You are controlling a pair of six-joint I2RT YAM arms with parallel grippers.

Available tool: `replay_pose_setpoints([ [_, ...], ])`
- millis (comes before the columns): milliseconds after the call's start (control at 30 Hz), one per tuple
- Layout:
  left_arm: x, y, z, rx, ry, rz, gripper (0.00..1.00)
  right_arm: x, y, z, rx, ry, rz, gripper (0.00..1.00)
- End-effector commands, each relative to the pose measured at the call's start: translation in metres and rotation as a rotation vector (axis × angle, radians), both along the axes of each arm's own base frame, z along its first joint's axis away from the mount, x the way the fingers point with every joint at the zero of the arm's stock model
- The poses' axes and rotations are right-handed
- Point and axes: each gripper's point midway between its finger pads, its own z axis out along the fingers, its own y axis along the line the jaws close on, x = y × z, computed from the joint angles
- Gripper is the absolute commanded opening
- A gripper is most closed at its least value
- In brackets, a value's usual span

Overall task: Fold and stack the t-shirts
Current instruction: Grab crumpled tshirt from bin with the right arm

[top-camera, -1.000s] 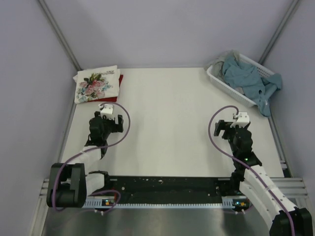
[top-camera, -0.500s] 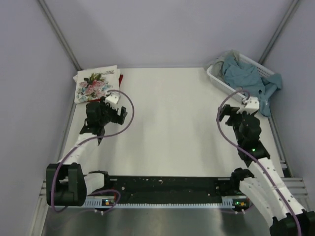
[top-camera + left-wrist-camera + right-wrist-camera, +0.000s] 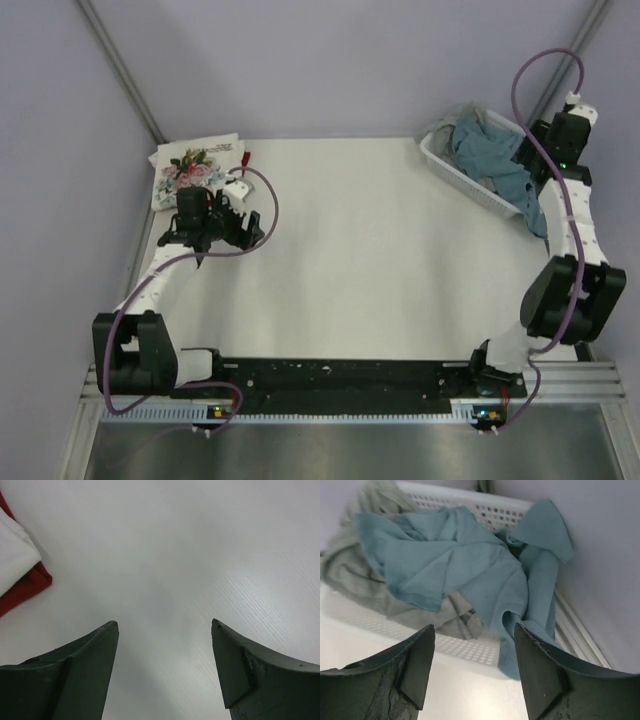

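One teal tee [image 3: 465,570] heaped over grey tee [image 3: 350,575] in basket [image 3: 490,507] far right, sleeve trailing over right rim, just ahead of R gripper [image 3: 475,630]; R arm nearer. R gripper, L gripper [image 3: 165,625] both spread, empty.

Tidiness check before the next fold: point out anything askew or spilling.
The teal shirt hangs over the rim of the basket toward the table. At far left, the red shirt pokes out from under the floral shirt, so their edges do not line up.

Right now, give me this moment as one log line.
left gripper: open, empty, beside folded stack | right gripper: open, empty, facing teal t-shirt in basket
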Motion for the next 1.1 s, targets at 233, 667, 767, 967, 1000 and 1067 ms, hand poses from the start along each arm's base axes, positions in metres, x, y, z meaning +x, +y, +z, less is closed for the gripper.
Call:
replay_pose_setpoints([
  [233,0.001,0.007,-0.018,0.041,0.053,0.009,0.75,0.043,-0.044,-0.100,-0.144,0.427,0.072,0.49],
  [667,-0.001,0.003,-0.020,0.026,0.067,-0.010,0.75,0.039,-0.064,-0.114,-0.244,0.545,0.049,0.00],
  [767,-0.001,0.005,-0.019,0.033,0.060,-0.001,0.75,0.038,-0.058,-0.085,-0.226,0.468,0.048,0.00],
  [967,-0.002,0.006,-0.015,0.035,0.048,0.003,0.75,0.032,-0.021,0.013,-0.220,0.216,0.117,0.00],
  [1000,-0.002,0.006,-0.014,0.039,0.042,0.005,0.75,0.029,-0.012,0.030,-0.230,0.171,0.133,0.00],
  [1067,-0.001,0.008,-0.013,0.047,0.035,0.013,0.75,0.018,0.007,0.076,-0.251,0.050,0.156,0.00],
])
